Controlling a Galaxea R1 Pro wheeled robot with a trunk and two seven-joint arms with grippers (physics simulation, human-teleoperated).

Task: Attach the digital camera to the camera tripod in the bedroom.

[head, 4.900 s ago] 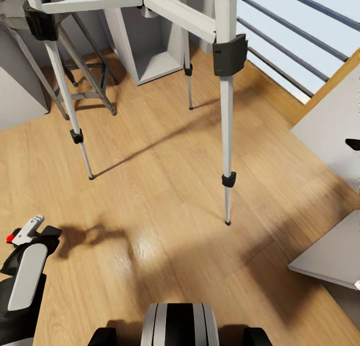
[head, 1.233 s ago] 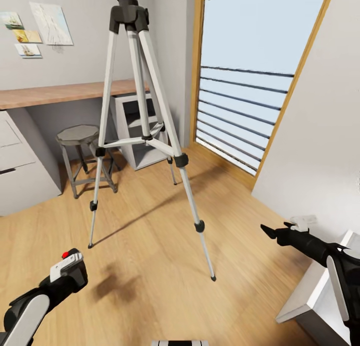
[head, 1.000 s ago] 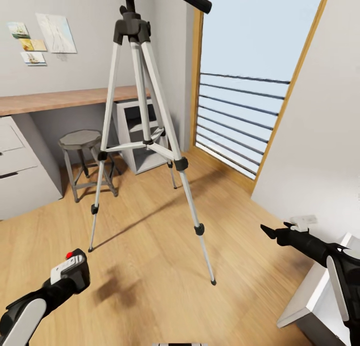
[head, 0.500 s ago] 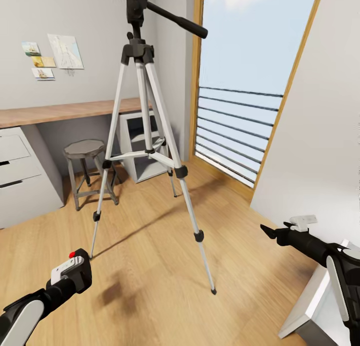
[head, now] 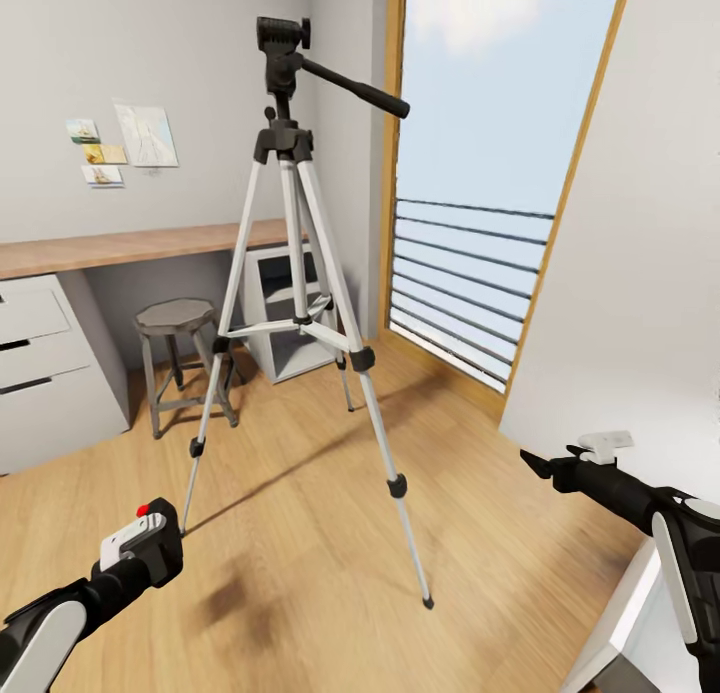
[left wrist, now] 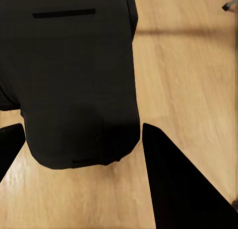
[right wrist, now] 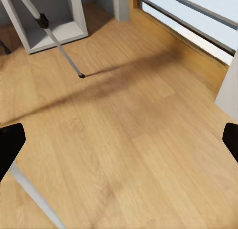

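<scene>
The camera tripod (head: 297, 258) stands on the plank floor in the middle of the head view, its silver legs spread. Its black head (head: 280, 35) carries a long pan handle (head: 355, 88) pointing right. At the lower left, my left gripper (head: 135, 565) is shut on the digital camera (head: 150, 548), a black body with a red button on top. That camera (left wrist: 69, 75) sits between the dark fingers in the left wrist view. My right gripper (head: 540, 466) hovers open at the lower right, well away from the tripod. Parts of two tripod legs show in the right wrist view.
A grey metal stool (head: 178, 318) stands left of the tripod under a wooden desk (head: 130, 245) with white drawers (head: 40, 373). A white open cabinet (head: 275, 308) is behind the tripod. The tall window (head: 470, 173) with railing bars is at the right, beside a grey wall (head: 640, 273).
The head view has tilted upward, bringing the tripod's head and pan handle fully into the picture. Both arms keep about the same pose, and the left gripper still holds the camera.
</scene>
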